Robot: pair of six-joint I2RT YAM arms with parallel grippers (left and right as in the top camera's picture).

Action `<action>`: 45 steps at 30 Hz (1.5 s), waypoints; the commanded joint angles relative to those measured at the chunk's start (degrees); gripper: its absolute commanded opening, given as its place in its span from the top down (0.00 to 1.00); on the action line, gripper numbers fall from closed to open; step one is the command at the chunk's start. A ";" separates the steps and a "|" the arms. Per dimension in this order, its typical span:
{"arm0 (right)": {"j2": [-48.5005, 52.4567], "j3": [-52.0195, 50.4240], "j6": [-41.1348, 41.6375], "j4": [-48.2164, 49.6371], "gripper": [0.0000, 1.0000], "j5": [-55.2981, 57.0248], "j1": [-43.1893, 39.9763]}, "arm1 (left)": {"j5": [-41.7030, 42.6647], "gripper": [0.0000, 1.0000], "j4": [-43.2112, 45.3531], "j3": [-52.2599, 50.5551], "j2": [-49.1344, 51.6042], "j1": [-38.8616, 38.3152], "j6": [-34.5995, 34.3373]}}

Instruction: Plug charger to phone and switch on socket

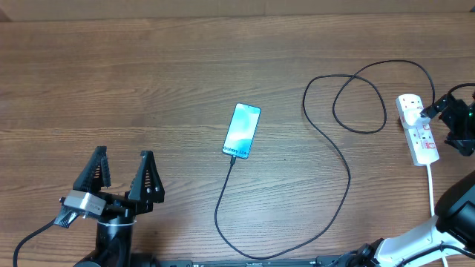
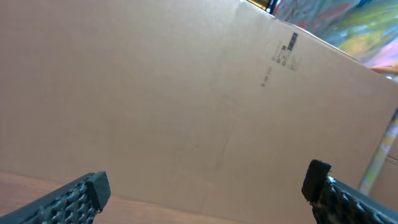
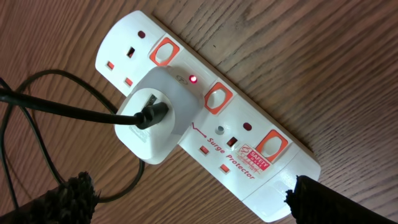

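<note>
The phone (image 1: 242, 131) lies face up mid-table, light blue screen showing. The thin black charger cable (image 1: 349, 174) meets the phone's lower end, loops along the front and runs up to the white socket strip (image 1: 419, 130) at the far right. In the right wrist view the strip (image 3: 249, 155) carries a white plug adapter (image 3: 158, 118) with the black cable (image 3: 62, 112) in it, and a small red light (image 3: 193, 79) glows beside the middle switch. My right gripper (image 3: 189, 199) hovers open just above the strip. My left gripper (image 1: 122, 176) is open at the front left, far from everything.
A white cord (image 1: 433, 193) runs from the strip toward the front edge. The left wrist view shows mostly a brown cardboard wall (image 2: 186, 93) behind the table. The right arm's base (image 1: 415, 241) stands at the front right.
</note>
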 commanded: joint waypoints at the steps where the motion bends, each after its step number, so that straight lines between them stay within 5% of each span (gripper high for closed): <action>1: -0.15 -0.24 -0.24 0.17 0.00 -0.31 -0.04 | 0.02 0.00 -0.76 -0.90 -0.81 0.52 0.63; 24: -0.15 -0.24 -0.24 0.17 0.00 -0.31 -0.04 | 0.02 0.00 0.22 -18.60 -0.83 0.52 0.63; 29: -0.15 -0.24 -0.26 0.17 0.00 -0.31 -0.04 | 0.02 0.00 -6.16 -18.84 -0.83 0.55 0.66; 45: -0.15 -0.24 -0.24 0.17 0.00 -0.31 -0.04 | 0.00 0.00 -6.14 -18.84 -0.74 0.52 0.66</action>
